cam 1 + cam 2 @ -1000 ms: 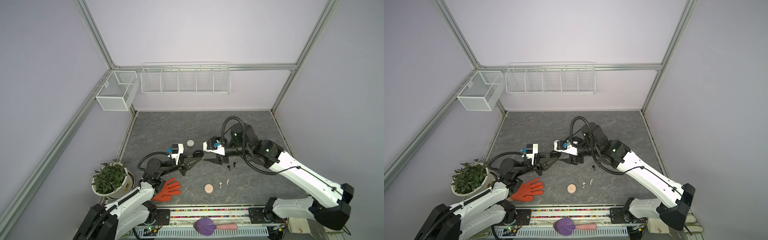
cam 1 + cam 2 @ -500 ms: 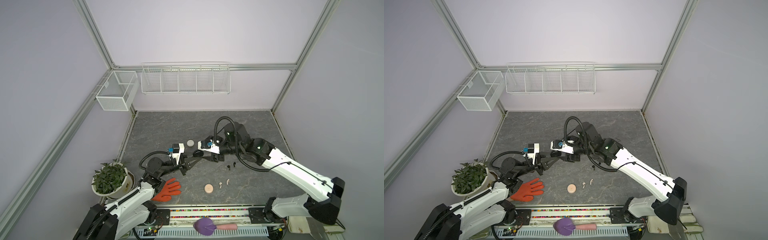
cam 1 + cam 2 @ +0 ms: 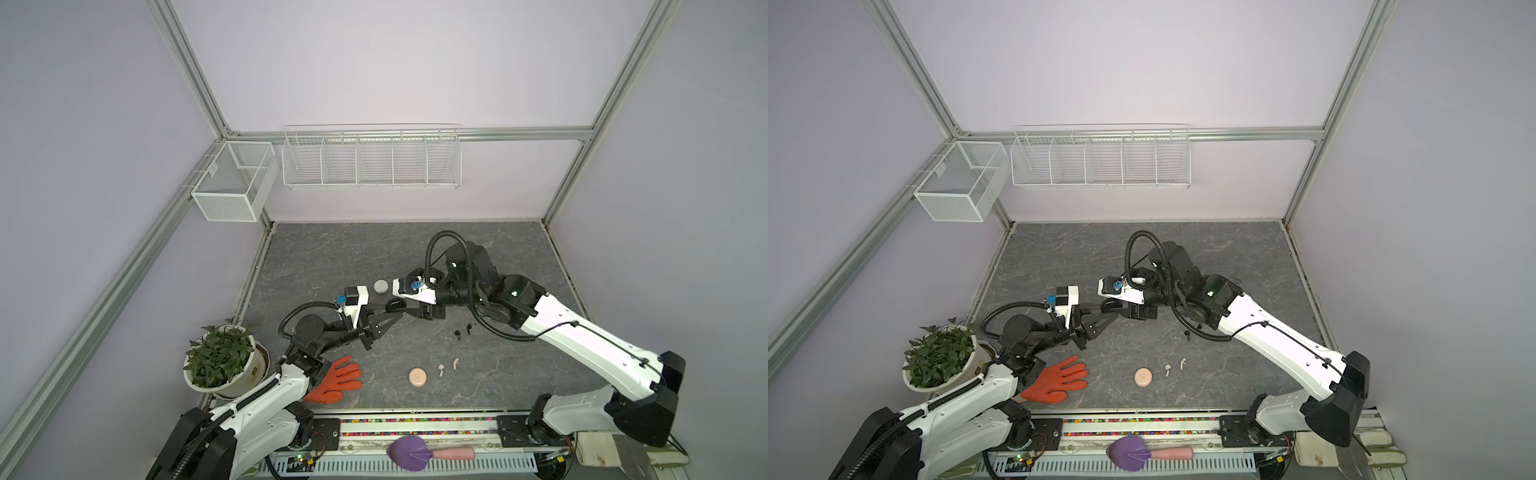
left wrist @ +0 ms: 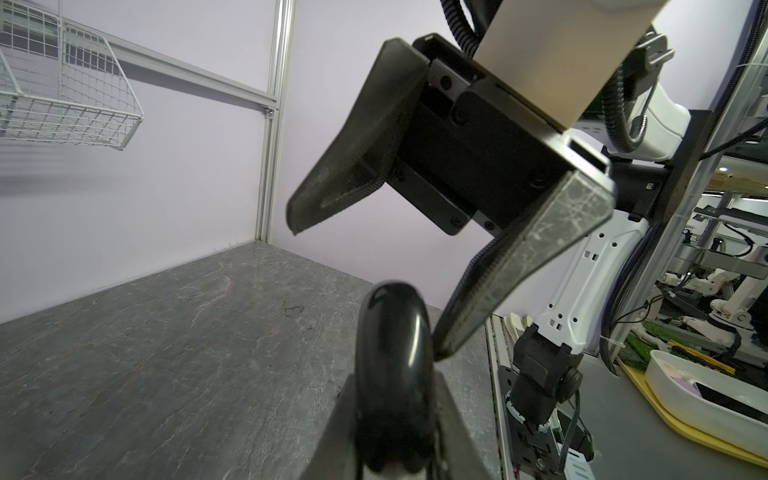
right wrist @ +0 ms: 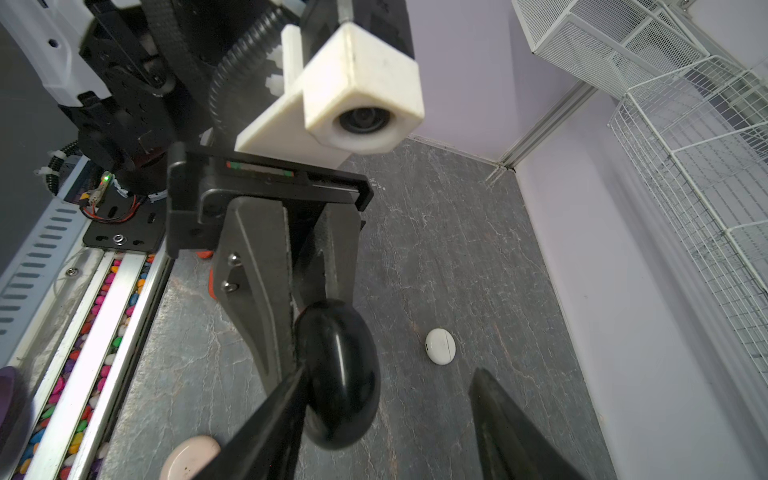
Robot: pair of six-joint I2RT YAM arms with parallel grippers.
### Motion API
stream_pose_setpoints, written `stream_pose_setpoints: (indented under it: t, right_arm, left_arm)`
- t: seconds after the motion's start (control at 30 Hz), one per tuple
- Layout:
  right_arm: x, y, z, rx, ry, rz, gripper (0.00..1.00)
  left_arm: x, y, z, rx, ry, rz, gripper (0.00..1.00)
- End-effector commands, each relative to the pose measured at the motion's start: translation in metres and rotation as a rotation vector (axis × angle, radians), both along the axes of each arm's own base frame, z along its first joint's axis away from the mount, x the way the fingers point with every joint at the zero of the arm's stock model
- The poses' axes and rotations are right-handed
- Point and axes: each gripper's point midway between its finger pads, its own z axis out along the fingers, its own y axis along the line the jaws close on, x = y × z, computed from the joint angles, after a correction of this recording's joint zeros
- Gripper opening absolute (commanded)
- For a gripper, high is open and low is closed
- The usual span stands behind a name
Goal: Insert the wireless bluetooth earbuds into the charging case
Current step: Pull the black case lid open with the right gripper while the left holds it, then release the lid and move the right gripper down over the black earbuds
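Fingers (image 5: 257,299) of the left gripper (image 3: 398,317) clamp the black charging case (image 5: 336,374), which sits between the spread fingers (image 5: 511,428) of the right gripper (image 5: 392,372), touching one.

Robot lab, by the look of my cell: plain lilac walls (image 3: 415,62) in aluminium framing (image 3: 193,70), wire baskets (image 3: 371,166) on a rail (image 3: 519,134), grey counter (image 3: 332,249). Beyond the open side, more white arms (image 4: 731,286) like mine.

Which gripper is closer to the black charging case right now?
Left. The left gripper is shut on the black charging case, holding it. The right gripper faces it with jaws open, one finger close beside the case; whether it touches, I cannot tell.
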Motion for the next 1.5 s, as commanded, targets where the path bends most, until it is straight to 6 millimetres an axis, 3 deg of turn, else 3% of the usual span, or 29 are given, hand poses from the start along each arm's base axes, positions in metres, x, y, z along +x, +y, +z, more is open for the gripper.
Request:
stream_pose_setpoints:
  t: [0.0,0.9,1.23,1.47]
  right_arm:
    - [0.01,0.005,0.013,0.019,-0.065,-0.022,0.64]
    - [0.021,0.004,0.031,0.075,-0.095,-0.1,0.64]
    - [0.029,0.008,0.012,0.034,-0.062,-0.126,0.66]
    - [0.051,-0.004,0.031,0.08,0.009,-0.331,0.68]
  left_arm:
    - [-0.007,0.0,-0.002,0.005,-0.021,-0.02,0.0]
    - [-0.005,-0.001,-0.01,0.023,-0.001,-0.017,0.0]
    - [-0.004,-0.002,-0.01,0.026,0.0,-0.016,0.0]
    - [0.002,0.0,-0.013,0.021,0.025,0.018,0.0]
